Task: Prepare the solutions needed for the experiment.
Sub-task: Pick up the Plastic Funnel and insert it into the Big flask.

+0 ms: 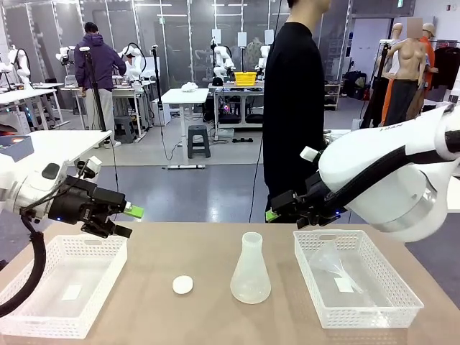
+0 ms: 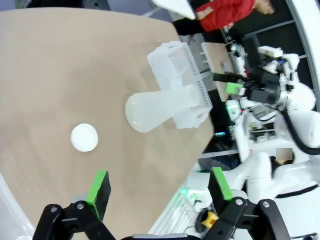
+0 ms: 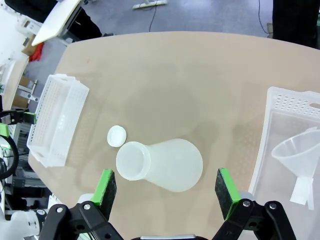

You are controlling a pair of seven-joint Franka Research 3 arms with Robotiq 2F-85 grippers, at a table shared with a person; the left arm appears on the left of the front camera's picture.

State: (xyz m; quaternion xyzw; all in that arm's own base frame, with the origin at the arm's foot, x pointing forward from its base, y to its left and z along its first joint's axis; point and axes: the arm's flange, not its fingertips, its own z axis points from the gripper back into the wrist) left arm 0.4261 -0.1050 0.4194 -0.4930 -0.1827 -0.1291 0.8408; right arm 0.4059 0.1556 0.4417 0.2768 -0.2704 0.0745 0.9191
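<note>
A frosted white conical flask (image 1: pixel 251 277) (image 2: pixel 155 107) (image 3: pixel 165 165) stands upright at the table's middle. The solutions are out of view; I see no liquid in the flask. A small white round disc (image 1: pixel 182 284) (image 2: pixel 84 137) (image 3: pixel 117 135) lies on the table to its left. My left gripper (image 1: pixel 128 221) (image 2: pixel 160 190) hangs open above the left basket's far corner, holding nothing. Above the far edge of the right basket, my right gripper (image 1: pixel 274 208) (image 3: pixel 167 192) is also open, with nothing between its fingers.
A white mesh basket (image 1: pixel 43 327) (image 3: pixel 55 120) sits at the front left. Another basket (image 1: pixel 359 320) (image 2: pixel 177 65) (image 3: pixel 285 100) at the front right holds a clear funnel (image 3: pixel 300 150). A person in black (image 1: pixel 291 108) stands at the far side.
</note>
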